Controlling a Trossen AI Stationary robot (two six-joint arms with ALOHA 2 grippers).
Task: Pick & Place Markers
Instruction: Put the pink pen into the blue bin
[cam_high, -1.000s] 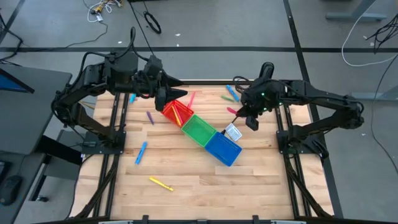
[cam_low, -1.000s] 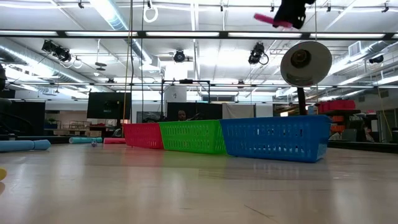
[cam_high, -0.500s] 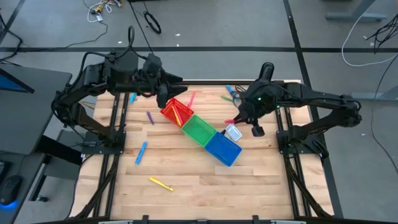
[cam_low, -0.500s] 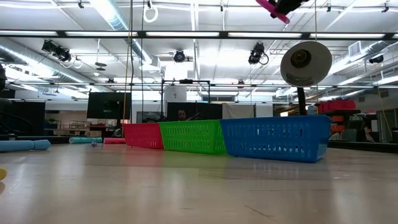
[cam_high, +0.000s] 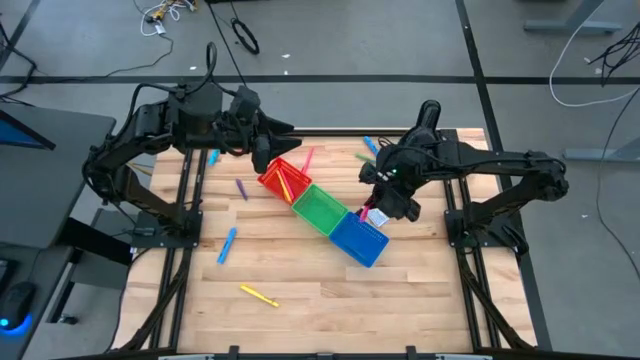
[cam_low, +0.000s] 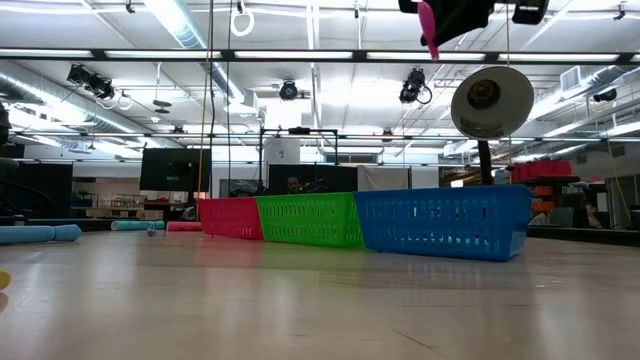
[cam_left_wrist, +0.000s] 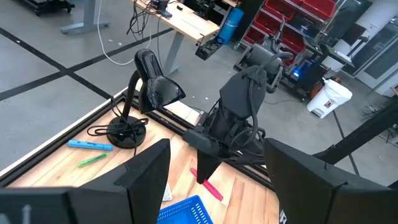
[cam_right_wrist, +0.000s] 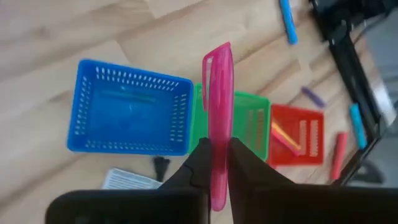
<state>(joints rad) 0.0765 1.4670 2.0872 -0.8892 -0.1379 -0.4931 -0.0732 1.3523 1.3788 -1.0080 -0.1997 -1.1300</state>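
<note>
The wooden surface (cam_high: 320, 290) carries a diagonal row of three bins: a red bin (cam_high: 283, 180), a green bin (cam_high: 320, 208) and a blue bin (cam_high: 358, 239), touching side to side. The right hand (cam_high: 378, 205) hangs above the far edge of the blue bin, its two fingers (cam_right_wrist: 242, 163) pinched tight on a pink marker (cam_right_wrist: 219, 118), which sticks out well past the fingertips. In the low view this marker (cam_low: 429, 28) hangs high above the bins. The left hand (cam_high: 262, 152) waits beside the red bin with its fingers spread fairly wide, holding nothing. Loose markers lie scattered on the surface, among them a blue marker (cam_high: 227, 245), a yellow marker (cam_high: 258, 296) and a purple marker (cam_high: 241, 189).
</note>
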